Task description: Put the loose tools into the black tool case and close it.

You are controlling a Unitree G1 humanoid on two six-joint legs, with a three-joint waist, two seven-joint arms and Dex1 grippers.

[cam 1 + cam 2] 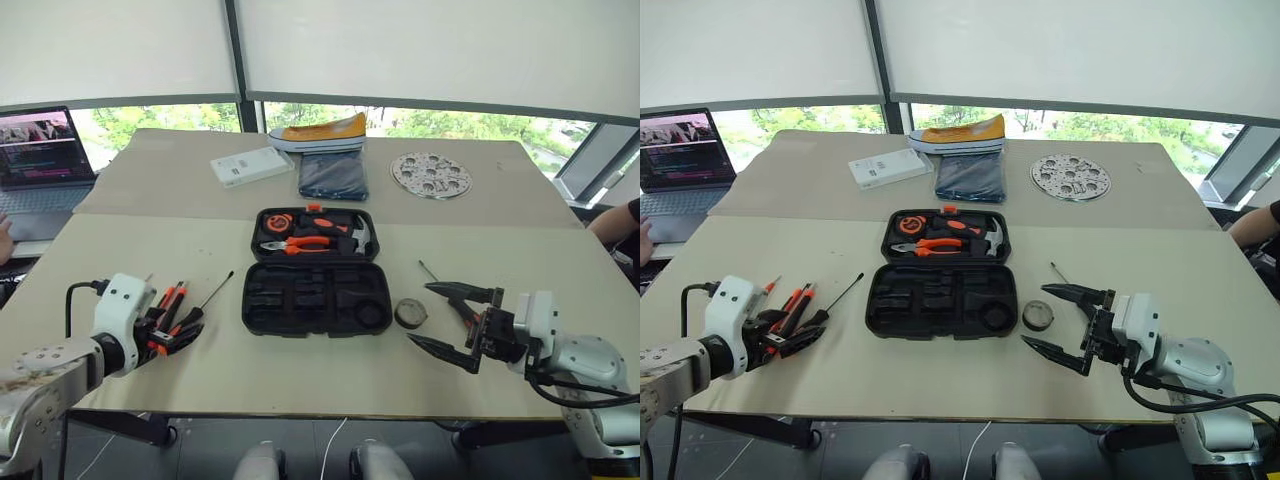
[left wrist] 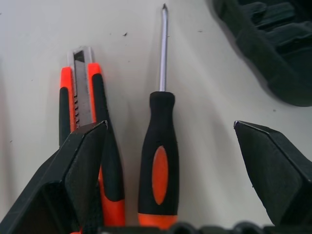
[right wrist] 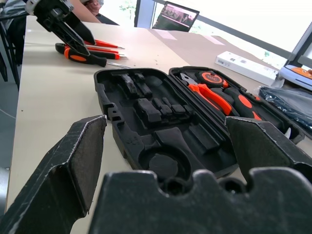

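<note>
Our left hand (image 2: 165,170), fingers spread and empty, straddles the slim orange-and-black-handled screwdriver (image 2: 158,161), whose long axis runs along the fingers. The open black plastic tool case (image 1: 316,272) lies to its right on the worktop (image 1: 120,250).

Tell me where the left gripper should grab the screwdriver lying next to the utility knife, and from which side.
Grip the screwdriver across its thick orange-black handle, coming down from above: it lies flat on the table, and the slim shaft offers little hold. The open left gripper already straddles it, but the utility knife lies close beside.
</note>
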